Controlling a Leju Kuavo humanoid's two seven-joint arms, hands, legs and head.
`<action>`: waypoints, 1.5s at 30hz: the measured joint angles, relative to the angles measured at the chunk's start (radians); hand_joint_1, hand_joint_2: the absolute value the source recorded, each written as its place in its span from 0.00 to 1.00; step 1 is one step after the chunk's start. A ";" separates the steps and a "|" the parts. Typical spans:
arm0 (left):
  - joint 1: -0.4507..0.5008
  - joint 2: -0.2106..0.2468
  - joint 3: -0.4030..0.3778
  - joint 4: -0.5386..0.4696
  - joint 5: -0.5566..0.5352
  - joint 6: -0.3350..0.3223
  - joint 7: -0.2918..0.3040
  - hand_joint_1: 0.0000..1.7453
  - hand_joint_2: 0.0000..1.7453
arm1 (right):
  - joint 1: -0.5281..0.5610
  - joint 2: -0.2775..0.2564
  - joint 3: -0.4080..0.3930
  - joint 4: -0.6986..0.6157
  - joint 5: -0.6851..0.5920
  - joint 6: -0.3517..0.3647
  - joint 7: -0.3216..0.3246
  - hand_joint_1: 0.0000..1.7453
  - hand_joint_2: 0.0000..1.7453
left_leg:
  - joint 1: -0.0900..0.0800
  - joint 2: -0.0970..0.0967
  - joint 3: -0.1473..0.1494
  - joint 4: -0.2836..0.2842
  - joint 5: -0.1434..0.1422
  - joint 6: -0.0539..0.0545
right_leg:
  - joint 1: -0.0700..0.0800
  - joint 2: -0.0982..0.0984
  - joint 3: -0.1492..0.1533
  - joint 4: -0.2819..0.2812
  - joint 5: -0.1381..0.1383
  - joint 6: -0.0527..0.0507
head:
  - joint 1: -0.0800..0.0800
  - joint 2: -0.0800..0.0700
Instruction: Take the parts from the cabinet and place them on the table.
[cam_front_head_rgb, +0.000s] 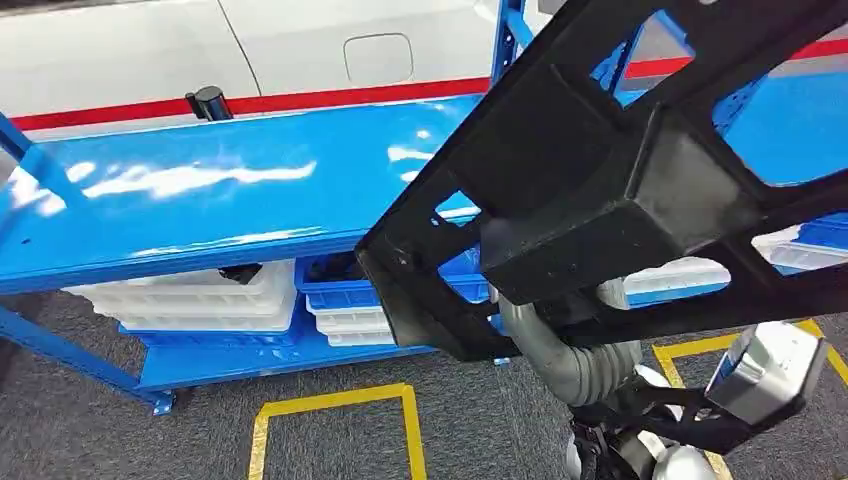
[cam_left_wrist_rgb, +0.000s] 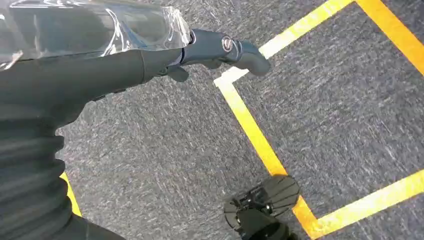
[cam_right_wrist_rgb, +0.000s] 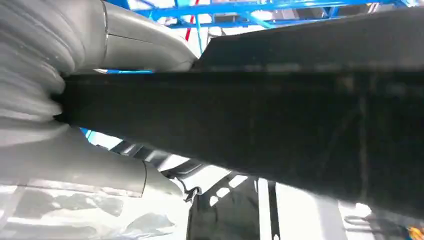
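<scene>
Parts were represented by one large black plastic frame (cam_front_head_rgb: 610, 170), held up close to the head camera above the blue shelf (cam_front_head_rgb: 220, 190). The right hand (cam_right_wrist_rgb: 100, 100) grasped the frame, grey thumb and fingers clamped on either side of its edge. The left hand (cam_left_wrist_rgb: 150, 62) hung over grey carpet with yellow floor tape (cam_left_wrist_rgb: 260, 140), holding nothing, fingers extended. White trays (cam_front_head_rgb: 200, 300) sat on the lower shelf.

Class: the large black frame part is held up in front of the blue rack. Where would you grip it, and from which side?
Probably grip the black frame part on a narrow bar beside its openings, from underneath, where the right hand holds it. The boxy middle looks too bulky to close a hand around.
</scene>
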 joint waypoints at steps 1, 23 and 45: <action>0.001 0.000 0.000 0.000 0.000 0.000 0.000 0.00 1.00 | 0.003 0.000 0.000 0.000 0.002 -0.002 0.000 1.00 1.00 | 0.002 0.007 -0.002 -0.001 0.008 -0.008 | 0.001 0.003 -0.008 -0.002 0.009 -0.013 | 0.001 0.000; -0.011 -0.002 -0.009 0.000 -0.002 -0.002 0.006 0.00 1.00 | 0.007 0.002 -0.005 0.000 0.019 -0.006 -0.002 1.00 1.00 | -0.007 -0.073 0.086 -0.061 -0.044 0.037 | -0.004 0.044 -0.243 0.338 -0.047 0.007 | -0.001 0.000; -0.012 -0.006 -0.011 0.000 -0.001 -0.005 0.006 0.00 1.00 | 0.006 0.002 -0.006 0.000 0.020 -0.006 -0.003 1.00 1.00 | -0.005 -0.090 0.167 -0.047 -0.129 0.003 | 0.004 0.044 -0.132 -0.007 0.137 -0.019 | 0.002 0.000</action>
